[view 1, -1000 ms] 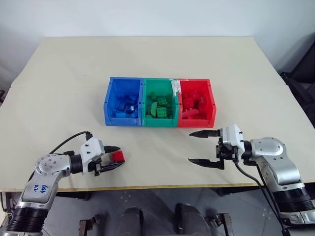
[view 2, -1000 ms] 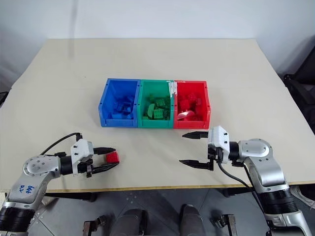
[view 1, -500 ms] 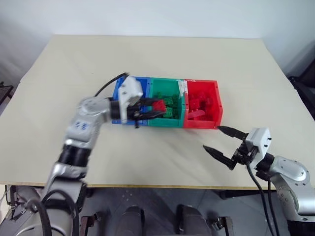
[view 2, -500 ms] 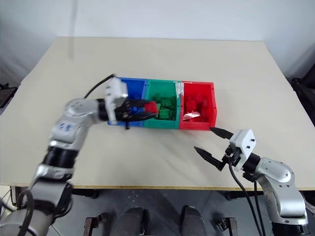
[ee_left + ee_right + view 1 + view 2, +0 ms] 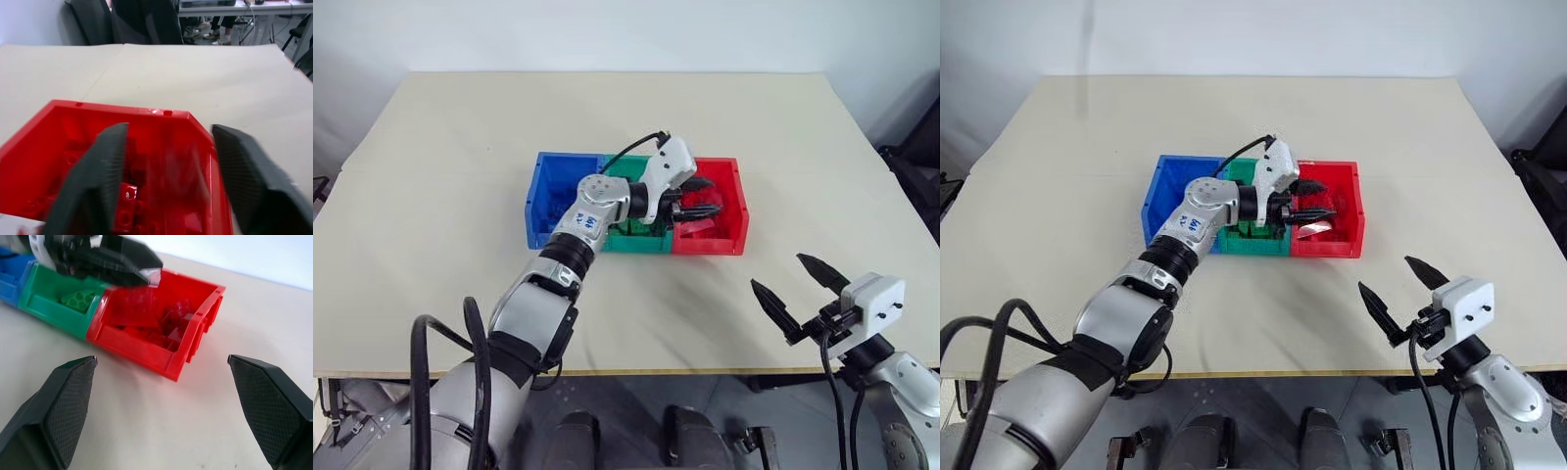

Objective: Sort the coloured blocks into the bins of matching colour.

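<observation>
Two open grippers — left gripper (image 5: 703,197) over red bin (image 5: 736,211)

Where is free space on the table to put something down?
The table is bare behind the bins, on both their sides, and in front toward the near edge. It is crowded at the red bin, under the left gripper.

No readable text — arm mark illegible.

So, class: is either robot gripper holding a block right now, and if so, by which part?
Neither holds anything. The left gripper is open over the red bin with nothing between its fingers; the right gripper is open above the table.
</observation>
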You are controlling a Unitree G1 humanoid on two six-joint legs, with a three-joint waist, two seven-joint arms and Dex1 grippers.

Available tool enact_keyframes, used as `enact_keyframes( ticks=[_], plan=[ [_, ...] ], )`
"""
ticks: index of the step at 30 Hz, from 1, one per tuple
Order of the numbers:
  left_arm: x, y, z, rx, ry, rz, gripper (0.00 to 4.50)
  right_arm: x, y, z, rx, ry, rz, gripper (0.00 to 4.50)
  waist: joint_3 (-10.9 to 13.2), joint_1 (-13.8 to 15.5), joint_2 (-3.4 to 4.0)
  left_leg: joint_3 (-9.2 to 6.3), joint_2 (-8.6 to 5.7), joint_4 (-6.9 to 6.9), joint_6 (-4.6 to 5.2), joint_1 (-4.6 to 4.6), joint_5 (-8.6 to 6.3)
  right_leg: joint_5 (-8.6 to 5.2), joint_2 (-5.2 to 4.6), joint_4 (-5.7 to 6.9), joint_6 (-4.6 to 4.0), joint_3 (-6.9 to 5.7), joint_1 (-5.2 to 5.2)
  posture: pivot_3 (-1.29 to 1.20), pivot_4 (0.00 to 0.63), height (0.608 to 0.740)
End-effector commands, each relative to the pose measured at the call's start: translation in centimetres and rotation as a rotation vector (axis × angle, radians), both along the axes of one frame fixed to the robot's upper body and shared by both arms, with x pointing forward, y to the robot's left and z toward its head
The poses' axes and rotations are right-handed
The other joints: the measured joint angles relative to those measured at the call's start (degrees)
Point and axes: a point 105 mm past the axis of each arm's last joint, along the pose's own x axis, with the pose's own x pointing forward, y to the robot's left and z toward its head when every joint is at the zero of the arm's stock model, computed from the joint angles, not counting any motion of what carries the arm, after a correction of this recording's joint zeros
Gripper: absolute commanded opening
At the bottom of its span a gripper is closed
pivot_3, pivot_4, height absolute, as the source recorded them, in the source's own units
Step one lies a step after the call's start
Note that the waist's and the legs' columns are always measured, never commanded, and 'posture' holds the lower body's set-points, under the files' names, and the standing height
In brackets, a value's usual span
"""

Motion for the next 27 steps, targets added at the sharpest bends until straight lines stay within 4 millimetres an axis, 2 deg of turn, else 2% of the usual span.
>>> enact_keyframes(
  ticks=[1, 2, 3, 7, 10, 13, 14, 15, 18, 20, 22, 27],
  plan=[
    [0.0, 0.4, 2.1, -0.032, -0.106, -0.011, 4.01, 0.0, 1.0, 0.8, -0.002, -0.044, 0.033, 4.50, 0.0, 0.0, 0.00, 0.00, 0.00, 0.00, 0.00, -0.01, 0.00, 0.00, 0.00, 0.00, 0.00, 0.00, -0.01, 0.00, 0.150, 0.740],
    [-0.1, 1.1, 2.3, -0.034, -0.124, -0.020, 4.33, 0.2, 1.3, 0.9, -0.008, -0.045, 0.059, 4.50, 0.0, 0.0, 0.00, 0.00, 0.00, 0.00, 0.00, -0.02, 0.00, 0.00, 0.00, 0.00, 0.00, 0.00, -0.02, 0.00, 0.150, 0.740],
    [-0.3, 2.1, 2.5, -0.041, -0.140, -0.033, 4.44, 0.5, 1.7, 0.9, -0.019, -0.045, 0.093, 4.50, 0.0, -0.2, 0.00, 0.00, 0.00, 0.00, 0.00, -0.01, 0.00, 0.00, 0.00, 0.00, 0.00, 0.00, -0.02, 0.00, 0.150, 0.740],
    [-1.5, 6.2, 3.2, -0.052, -0.202, -0.059, 4.44, 1.0, 2.8, 0.8, -0.059, -0.032, 0.217, 4.50, 0.0, -0.5, 0.03, 0.03, 0.04, -0.04, -0.01, 0.06, 0.01, 0.00, 0.02, 0.04, -0.01, 0.04, -0.04, 0.00, 0.150, 0.740],
    [-3.1, 11.6, 2.5, -0.005, -0.223, -0.005, 4.44, 2.1, 3.3, 0.6, -0.102, -0.014, 0.314, 4.50, 0.0, -1.4, 0.04, 0.04, 0.06, -0.04, -0.02, 0.07, 0.01, -0.01, 0.01, 0.05, -0.01, 0.07, -0.04, 0.00, 0.150, 0.740],
    [-4.7, 16.9, 1.8, 0.028, -0.195, 0.120, 4.44, 3.5, 3.2, 0.5, -0.124, 0.005, 0.361, 4.50, 0.0, -1.6, 0.05, -0.04, 0.06, -0.03, -0.02, 0.06, 0.01, -0.01, 0.01, 0.08, -0.02, 0.04, -0.04, 0.00, 0.150, 0.740],
    [-5.2, 18.2, 1.8, 0.030, -0.184, 0.155, 4.44, 3.9, 3.2, 0.4, -0.127, 0.013, 0.371, 4.50, 0.0, -1.6, 0.05, -0.04, 0.07, -0.02, -0.02, 0.06, 0.01, -0.01, 0.01, 0.08, -0.02, 0.03, -0.04, 0.00, 0.150, 0.740],
    [-6.1, 20.3, 1.4, 0.057, -0.184, 0.211, 4.44, 4.4, 3.0, 0.2, -0.133, 0.032, 0.379, 4.50, 0.0, -1.7, 0.05, -0.06, 0.08, -0.02, -0.02, 0.05, 0.01, -0.01, 0.01, 0.07, -0.02, 0.03, -0.03, 0.00, 0.150, 0.740],
    [-9.1, 24.5, 0.4, 0.090, -0.165, 0.319, 4.44, 5.6, 2.9, 0.0, -0.144, 0.073, 0.411, 4.50, 0.0, -1.5, 0.06, -0.07, 0.10, -0.02, -0.02, 0.05, 0.00, -0.01, -0.01, 0.06, -0.03, 0.01, -0.03, 0.00, 0.150, 0.740],
    [-11.0, 25.3, 0.3, 0.059, -0.134, 0.334, 4.44, 6.4, 2.7, -0.5, -0.154, 0.135, 0.404, 4.50, 0.0, -1.4, 0.06, -0.06, 0.09, -0.03, 0.00, 0.05, -0.03, -0.02, -0.06, 0.06, -0.04, 0.00, -0.03, 0.00, 0.150, 0.740],
    [-12.9, 25.5, -0.8, 0.056, -0.086, 0.330, 4.44, 7.1, 2.3, -1.3, -0.182, 0.234, 0.367, 4.50, 0.0, -0.7, 0.06, -0.14, 0.05, -0.01, 0.03, 0.04, -0.04, -0.01, -0.14, 0.08, -0.04, -0.05, 0.01, 0.00, 0.150, 0.740],
    [-14.5, 24.7, -1.6, 0.005, -0.053, 0.344, 4.44, 7.3, 1.7, -1.3, -0.179, 0.328, 0.324, 4.50, 0.0, 0.0, 0.06, -0.14, 0.06, 0.03, 0.03, 0.04, -0.04, 0.02, -0.12, 0.10, -0.09, -0.06, 0.02, 0.00, 0.150, 0.740]
  ],
)
